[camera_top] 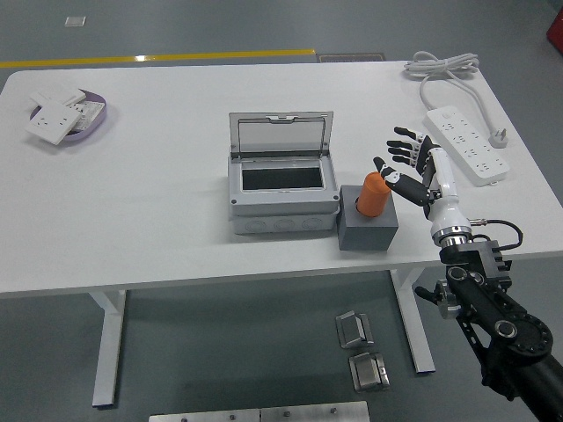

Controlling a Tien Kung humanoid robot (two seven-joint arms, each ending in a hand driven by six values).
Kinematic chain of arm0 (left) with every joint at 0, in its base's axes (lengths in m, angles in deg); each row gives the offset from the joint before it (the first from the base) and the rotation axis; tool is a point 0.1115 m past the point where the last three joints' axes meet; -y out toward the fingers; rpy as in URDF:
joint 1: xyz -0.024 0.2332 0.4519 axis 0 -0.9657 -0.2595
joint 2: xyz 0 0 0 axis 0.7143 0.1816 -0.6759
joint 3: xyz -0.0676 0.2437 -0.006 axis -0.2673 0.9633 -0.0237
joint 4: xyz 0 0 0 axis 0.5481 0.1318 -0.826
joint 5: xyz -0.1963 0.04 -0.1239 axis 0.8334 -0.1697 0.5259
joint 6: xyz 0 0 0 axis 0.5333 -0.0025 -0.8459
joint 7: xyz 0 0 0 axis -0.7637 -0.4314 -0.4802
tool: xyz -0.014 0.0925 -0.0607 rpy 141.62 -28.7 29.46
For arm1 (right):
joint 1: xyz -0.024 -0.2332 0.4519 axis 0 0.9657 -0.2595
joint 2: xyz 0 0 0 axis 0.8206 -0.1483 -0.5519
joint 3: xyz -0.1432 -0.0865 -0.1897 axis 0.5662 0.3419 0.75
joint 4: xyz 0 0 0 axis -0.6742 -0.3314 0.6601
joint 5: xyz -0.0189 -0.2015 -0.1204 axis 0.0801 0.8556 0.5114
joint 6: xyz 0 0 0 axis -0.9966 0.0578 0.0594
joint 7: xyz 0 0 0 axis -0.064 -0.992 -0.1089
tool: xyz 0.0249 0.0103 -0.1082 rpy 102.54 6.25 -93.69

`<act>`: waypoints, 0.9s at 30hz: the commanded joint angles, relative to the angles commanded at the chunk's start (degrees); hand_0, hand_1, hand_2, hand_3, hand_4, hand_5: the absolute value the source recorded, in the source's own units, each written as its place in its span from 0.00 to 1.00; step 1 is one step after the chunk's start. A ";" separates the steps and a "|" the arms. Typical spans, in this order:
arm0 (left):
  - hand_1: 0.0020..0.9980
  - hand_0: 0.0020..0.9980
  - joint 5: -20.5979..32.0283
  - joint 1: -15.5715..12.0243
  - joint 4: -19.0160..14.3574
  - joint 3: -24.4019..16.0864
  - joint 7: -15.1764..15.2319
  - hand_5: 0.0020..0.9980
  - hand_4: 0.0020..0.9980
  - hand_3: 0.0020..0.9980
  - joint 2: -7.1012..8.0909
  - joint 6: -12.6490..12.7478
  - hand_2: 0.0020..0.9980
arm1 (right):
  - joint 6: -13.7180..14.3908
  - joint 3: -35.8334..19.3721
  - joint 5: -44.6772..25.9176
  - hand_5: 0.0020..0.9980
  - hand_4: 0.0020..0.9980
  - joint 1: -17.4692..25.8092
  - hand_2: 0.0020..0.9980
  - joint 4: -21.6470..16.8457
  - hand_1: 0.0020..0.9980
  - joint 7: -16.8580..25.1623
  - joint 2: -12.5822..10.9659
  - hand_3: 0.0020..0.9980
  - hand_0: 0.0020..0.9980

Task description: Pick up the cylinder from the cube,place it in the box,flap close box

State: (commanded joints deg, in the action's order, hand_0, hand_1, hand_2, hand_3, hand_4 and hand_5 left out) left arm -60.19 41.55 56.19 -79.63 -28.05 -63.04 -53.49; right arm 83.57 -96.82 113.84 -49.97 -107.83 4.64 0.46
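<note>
We note the right hand [407,169] open, fingers spread, just beside the cylinder [372,194] standing in the cube [368,225]; box [281,185] lid up.

The box [281,186] sits mid-table with its lid raised at the far side; the cube [368,225] touches its right side, and the cylinder [373,194] stands tilted in the cube's top. The right hand [410,172] is just right of the cylinder, a power strip [468,144] lies far right, and a dish of plates [66,117] far left.
</note>
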 joint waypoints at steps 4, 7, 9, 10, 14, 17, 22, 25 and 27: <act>0.62 0.60 0.00 0.03 0.00 0.08 -0.01 0.30 0.67 0.61 0.00 0.00 0.61 | 0.02 1.11 -0.11 0.07 0.79 -0.14 0.57 0.16 0.65 -0.20 0.23 0.70 0.68; 0.62 0.60 0.01 0.06 0.00 0.16 -0.03 0.30 0.66 0.61 -0.02 0.00 0.61 | -0.01 2.04 -0.24 0.07 0.79 -0.30 0.55 0.38 0.64 -0.28 0.42 0.68 0.68; 0.62 0.60 -0.03 0.09 0.00 0.15 -0.04 0.30 0.66 0.61 -0.02 0.00 0.61 | -0.04 2.58 -0.37 0.07 0.79 -0.41 0.55 0.63 0.64 -0.29 0.53 0.68 0.68; 0.62 0.60 -0.07 0.12 0.00 0.14 -0.05 0.30 0.66 0.61 -0.01 0.00 0.61 | -0.07 2.90 -0.47 0.07 0.79 -0.47 0.55 0.83 0.64 -0.28 0.59 0.68 0.68; 0.62 0.60 -0.04 0.21 0.00 0.29 0.00 0.30 0.66 0.61 -0.02 -0.05 0.61 | -0.24 4.12 -0.98 0.08 0.79 -0.73 0.54 2.04 0.64 -0.20 0.73 0.66 0.67; 0.62 0.60 0.03 0.22 0.00 0.45 0.04 0.30 0.66 0.61 -0.06 -0.09 0.61 | -0.44 5.01 -1.42 0.08 0.79 -0.96 0.54 3.09 0.64 -0.17 0.72 0.66 0.67; 0.62 0.60 -0.02 0.27 0.00 0.52 0.05 0.30 0.66 0.61 -0.07 -0.15 0.61 | -0.81 6.16 -2.14 0.09 0.78 -1.16 0.53 4.67 0.63 -0.05 0.86 0.65 0.65; 0.62 0.60 0.04 0.32 0.00 0.65 0.13 0.30 0.66 0.61 -0.06 -0.18 0.61 | -0.97 6.76 -2.44 0.08 0.78 -1.16 0.53 5.24 0.63 0.00 0.99 0.65 0.65; 0.62 0.60 0.07 0.35 0.00 0.73 0.16 0.30 0.66 0.61 -0.05 -0.19 0.61 | -1.01 7.13 -2.54 0.08 0.78 -1.20 0.53 5.44 0.63 0.02 1.09 0.65 0.65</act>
State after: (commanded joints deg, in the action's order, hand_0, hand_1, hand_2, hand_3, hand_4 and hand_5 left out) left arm -60.12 41.90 56.19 -78.90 -27.89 -63.08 -53.68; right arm 82.56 -89.69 111.30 -51.17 -102.39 4.66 1.55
